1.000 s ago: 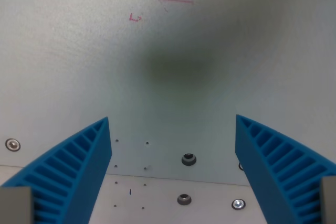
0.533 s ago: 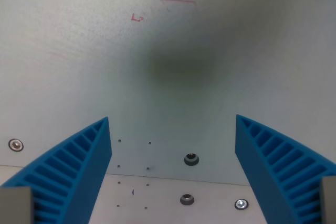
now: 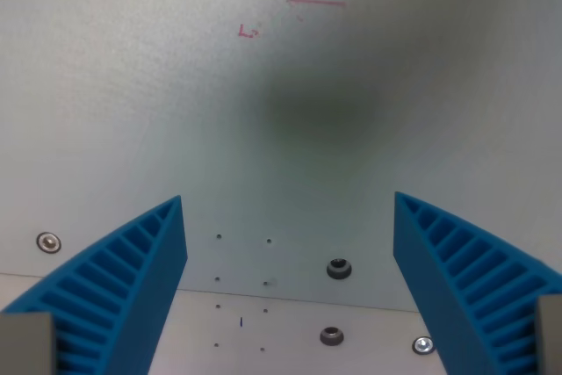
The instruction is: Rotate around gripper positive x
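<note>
While I look through the wrist view, my gripper [image 3: 290,292] is wide open and holds nothing. Its two blue fingers [image 3: 114,292] stand far apart, one at each bottom corner of the picture. This job has no thing to pick up. The thing to turn is the gripper itself, and it hangs over the pale tabletop [image 3: 132,103], close to a seam [image 3: 281,298] where two plates meet.

I cannot tell how much of the turn is done. One picture does not show a tilt clearly. The seam looks a little slanted, so I think some turning may have happened, but that is only my guess. I think more turning may be left.

Each finger is blue plastic with many little ribs, like a ladder, and curves to a narrow tip. The tabletop is flat, pale grey-green and a bit grainy. A soft dark shadow [image 3: 320,116] sits in the middle of it. Thin red marks [image 3: 316,3] are drawn near the far edge, with a small red scribble [image 3: 248,32] beside them. Near the seam I see two dark round nuts [image 3: 339,269], tiny holes [image 3: 219,237] in neat rows, and a shiny screw [image 3: 48,241] by the wrist view's left edge. Another shiny screw [image 3: 423,345] sits low near the wrist view's right finger.
</note>
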Available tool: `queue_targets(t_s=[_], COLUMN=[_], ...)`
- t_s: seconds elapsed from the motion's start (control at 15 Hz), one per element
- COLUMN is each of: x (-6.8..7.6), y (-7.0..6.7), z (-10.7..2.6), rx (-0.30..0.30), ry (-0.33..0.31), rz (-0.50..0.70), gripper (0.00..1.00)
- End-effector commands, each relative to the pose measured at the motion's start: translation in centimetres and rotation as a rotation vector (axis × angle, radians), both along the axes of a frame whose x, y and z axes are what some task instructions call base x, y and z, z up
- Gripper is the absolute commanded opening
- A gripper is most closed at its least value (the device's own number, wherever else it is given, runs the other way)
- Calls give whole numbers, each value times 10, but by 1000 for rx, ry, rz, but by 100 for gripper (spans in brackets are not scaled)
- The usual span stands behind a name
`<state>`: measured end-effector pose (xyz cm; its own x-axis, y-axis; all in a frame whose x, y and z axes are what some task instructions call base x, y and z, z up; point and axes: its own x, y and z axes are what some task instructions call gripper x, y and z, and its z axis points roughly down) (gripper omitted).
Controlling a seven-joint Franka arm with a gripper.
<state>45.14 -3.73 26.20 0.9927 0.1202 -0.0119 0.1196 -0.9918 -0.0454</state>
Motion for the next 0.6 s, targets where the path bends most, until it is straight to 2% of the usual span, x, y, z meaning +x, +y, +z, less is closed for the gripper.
queue_targets(t_s=[0.07, 0.6], x=[1, 1], y=[-6, -6], z=[3, 3], rx=[177, 270], ry=[22, 34], rz=[14, 13], gripper=[100, 100])
